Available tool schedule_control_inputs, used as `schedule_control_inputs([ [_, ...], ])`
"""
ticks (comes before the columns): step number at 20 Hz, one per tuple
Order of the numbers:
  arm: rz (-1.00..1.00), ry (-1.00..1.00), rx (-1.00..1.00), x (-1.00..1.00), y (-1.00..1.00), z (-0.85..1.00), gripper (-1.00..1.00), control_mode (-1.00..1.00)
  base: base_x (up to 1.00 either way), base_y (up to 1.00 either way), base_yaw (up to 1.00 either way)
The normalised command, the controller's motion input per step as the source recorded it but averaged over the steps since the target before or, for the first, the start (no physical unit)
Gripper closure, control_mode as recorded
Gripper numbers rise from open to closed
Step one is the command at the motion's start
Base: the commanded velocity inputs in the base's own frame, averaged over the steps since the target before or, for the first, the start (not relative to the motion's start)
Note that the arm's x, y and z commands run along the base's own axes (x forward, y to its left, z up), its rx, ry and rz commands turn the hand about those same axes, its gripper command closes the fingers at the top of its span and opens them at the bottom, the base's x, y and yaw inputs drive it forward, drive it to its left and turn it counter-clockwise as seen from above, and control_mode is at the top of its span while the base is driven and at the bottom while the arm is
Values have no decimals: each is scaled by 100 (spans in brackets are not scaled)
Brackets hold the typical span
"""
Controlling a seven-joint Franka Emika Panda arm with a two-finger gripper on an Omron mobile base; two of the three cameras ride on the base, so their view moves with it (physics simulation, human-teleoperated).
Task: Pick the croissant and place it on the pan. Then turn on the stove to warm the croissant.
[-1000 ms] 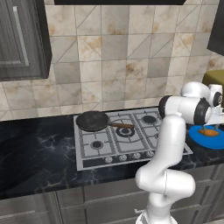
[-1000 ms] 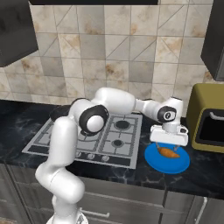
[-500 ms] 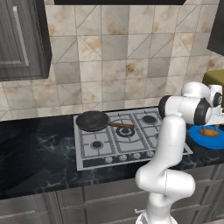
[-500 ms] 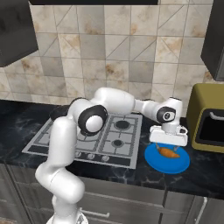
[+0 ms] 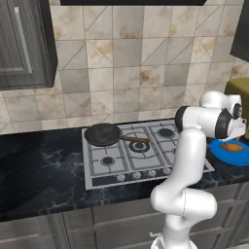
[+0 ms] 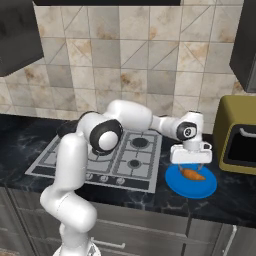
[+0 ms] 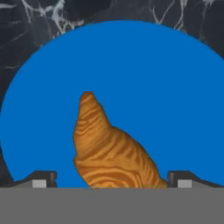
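Note:
The croissant [image 7: 109,146] is a golden-brown ridged lump lying on a round blue plate [image 7: 153,87], right of the stove [image 6: 135,165]. My gripper [image 6: 190,164] hangs open just above the croissant [image 6: 192,174], one fingertip on each side of it, holding nothing. In the hand view both fingertips [image 7: 43,178] stand wide apart, with the pastry between them. The dark pan [image 5: 103,134] with its reddish-brown handle sits on the stove's [image 5: 146,160] back left burner, far left of the croissant [image 5: 232,146].
An olive-yellow toaster oven [image 6: 235,135] stands right of the blue plate [image 6: 205,187], close to the hand. A row of knobs [image 5: 136,174] runs along the stove's front edge. Dark marble counter extends to the left of the stove. Wall cabinets hang above on both sides.

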Motion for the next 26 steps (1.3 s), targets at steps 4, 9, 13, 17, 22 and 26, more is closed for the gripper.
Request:
schedule_control_inputs([
  [4,23,0,0,-1,0,-15,-100,-100,0,0,0],
  [9,11,0,0,-2,0,-3,-100,-100,0,0,0],
  [13,8,0,0,-3,0,-7,-100,-100,0,0,0],
  [17,8,0,0,-10,-1,-24,-100,-100,0,0,0],
  [22,9,0,0,-13,-6,-29,-100,-100,0,0,0],
  [26,8,0,0,-8,0,-16,100,-100,0,0,0],
])
